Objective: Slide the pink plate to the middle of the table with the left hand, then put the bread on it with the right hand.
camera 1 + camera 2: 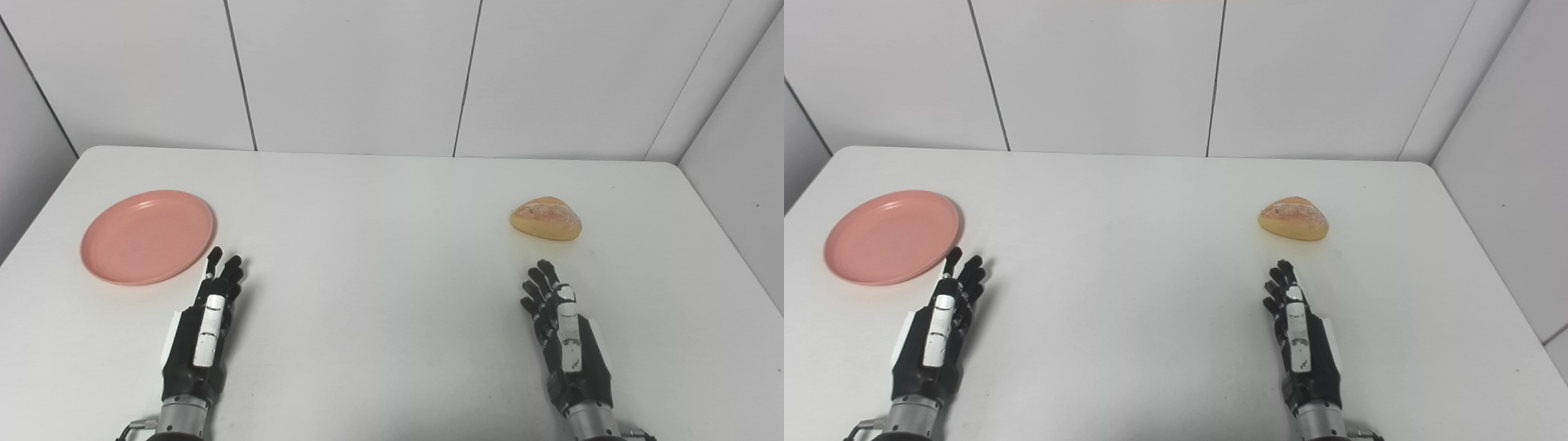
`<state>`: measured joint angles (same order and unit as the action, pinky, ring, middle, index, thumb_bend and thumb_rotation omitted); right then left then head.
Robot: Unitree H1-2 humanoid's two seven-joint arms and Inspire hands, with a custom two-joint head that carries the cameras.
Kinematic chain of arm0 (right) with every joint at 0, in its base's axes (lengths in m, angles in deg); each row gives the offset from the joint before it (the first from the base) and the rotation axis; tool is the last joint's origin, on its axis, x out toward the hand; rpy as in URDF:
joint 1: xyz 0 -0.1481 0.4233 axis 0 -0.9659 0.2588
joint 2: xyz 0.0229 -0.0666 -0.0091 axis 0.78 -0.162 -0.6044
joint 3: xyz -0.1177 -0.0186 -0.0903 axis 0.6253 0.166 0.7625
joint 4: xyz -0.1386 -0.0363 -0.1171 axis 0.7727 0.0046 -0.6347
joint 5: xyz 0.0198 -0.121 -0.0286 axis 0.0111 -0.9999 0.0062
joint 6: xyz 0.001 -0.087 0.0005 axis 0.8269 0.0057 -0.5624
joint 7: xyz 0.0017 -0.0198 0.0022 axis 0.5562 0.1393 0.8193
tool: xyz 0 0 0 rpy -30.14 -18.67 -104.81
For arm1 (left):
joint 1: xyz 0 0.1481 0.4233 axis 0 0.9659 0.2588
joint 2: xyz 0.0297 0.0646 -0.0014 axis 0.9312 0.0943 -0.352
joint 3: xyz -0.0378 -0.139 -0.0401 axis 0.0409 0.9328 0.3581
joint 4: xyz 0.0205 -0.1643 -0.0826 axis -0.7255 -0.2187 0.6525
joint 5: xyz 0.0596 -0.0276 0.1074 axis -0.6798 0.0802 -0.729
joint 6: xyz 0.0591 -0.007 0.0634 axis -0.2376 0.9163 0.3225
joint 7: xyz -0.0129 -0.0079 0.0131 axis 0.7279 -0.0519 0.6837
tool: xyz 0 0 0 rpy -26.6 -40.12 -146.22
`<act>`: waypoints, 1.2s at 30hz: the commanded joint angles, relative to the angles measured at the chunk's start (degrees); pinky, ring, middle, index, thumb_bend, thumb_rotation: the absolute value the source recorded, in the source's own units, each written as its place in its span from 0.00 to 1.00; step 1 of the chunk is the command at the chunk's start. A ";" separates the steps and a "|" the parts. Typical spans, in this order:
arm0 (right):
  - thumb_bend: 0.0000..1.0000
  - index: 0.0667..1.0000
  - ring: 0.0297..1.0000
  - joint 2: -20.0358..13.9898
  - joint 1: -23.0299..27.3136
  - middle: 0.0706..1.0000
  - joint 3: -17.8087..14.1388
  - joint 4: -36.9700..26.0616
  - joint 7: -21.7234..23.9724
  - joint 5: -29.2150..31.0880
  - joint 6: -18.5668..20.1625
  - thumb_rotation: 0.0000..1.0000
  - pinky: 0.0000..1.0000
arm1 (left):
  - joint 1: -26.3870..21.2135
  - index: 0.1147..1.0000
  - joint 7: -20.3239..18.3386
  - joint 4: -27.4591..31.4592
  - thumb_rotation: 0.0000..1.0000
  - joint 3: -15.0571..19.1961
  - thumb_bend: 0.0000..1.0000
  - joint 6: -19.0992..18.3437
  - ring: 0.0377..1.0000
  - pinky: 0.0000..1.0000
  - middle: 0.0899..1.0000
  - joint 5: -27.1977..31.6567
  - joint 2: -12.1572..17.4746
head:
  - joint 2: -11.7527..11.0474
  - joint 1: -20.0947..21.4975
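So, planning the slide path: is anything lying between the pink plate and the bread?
Nothing: both eye views show only bare white table between the pink plate and the bread.

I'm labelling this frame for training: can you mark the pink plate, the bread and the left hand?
pink plate (147, 236), left eye view, bare middle of its dish.
bread (546, 218), left eye view, centre of its crust.
left hand (205, 331), left eye view, back of the hand.
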<state>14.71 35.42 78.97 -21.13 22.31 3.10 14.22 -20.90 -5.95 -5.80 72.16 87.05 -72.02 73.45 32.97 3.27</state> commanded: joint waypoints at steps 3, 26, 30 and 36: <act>0.86 0.95 0.95 -1.14 0.53 0.95 -0.82 1.31 1.63 1.42 -2.32 1.00 1.00 | -0.20 1.00 0.35 -2.88 0.91 -1.03 0.71 3.47 0.95 1.00 0.94 -1.20 -1.43 | -1.12 -1.54; 0.79 1.00 1.00 -6.87 3.04 1.00 -5.11 15.64 8.95 7.44 -10.02 1.00 1.00 | -2.36 1.00 3.89 -14.53 0.96 -5.42 0.62 12.86 0.94 0.98 0.92 -10.45 -7.00 | -12.65 -15.52; 0.79 1.00 1.00 -6.91 3.88 1.00 -5.26 17.90 9.56 7.26 -11.27 1.00 1.00 | -3.16 1.00 4.08 -16.66 0.97 -5.36 0.59 14.08 0.94 0.97 0.93 -10.89 -6.99 | -14.07 -15.64; 0.80 1.00 1.00 -7.06 4.89 1.00 -5.16 20.08 9.97 7.17 -12.27 1.00 1.00 | -4.01 1.00 4.27 -18.74 0.99 -5.21 0.58 15.55 0.94 0.96 0.93 -11.13 -7.08 | -14.77 -16.10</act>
<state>7.37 42.25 73.84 -5.20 30.96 9.80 4.42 -25.23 -2.58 -13.51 68.87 99.37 -83.20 69.45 18.19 -12.83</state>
